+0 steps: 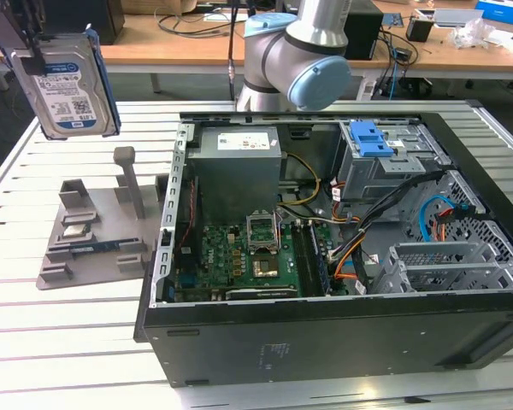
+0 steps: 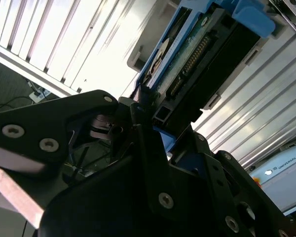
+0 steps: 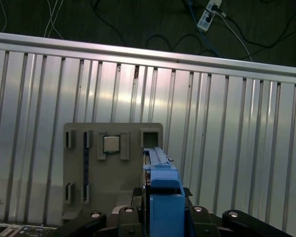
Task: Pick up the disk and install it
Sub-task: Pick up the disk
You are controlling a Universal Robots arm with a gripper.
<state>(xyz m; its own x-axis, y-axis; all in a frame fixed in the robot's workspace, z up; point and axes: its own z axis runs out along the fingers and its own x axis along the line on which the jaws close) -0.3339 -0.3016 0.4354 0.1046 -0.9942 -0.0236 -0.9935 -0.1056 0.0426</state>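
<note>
The disk (image 1: 68, 85), a silver hard drive with a blue-and-white label and a blue rail frame, hangs upright in the air at the exterior view's upper left, above the grey holder stand (image 1: 94, 231). My gripper (image 1: 32, 43) is shut on its upper end. In the second wrist view the black fingers (image 2: 138, 123) clamp the disk (image 2: 192, 59), whose green circuit-board side and blue rail show. In the first wrist view the disk's blue rail (image 3: 163, 192) points down towards the stand (image 3: 113, 168) on the slatted table.
An open computer case (image 1: 342, 342) lies on the table at the exterior view's right. Inside are a grey power supply (image 1: 238, 171), a motherboard (image 1: 239, 256) and a silver drive cage with a blue latch (image 1: 372, 137). The arm's base (image 1: 291, 60) stands behind the case.
</note>
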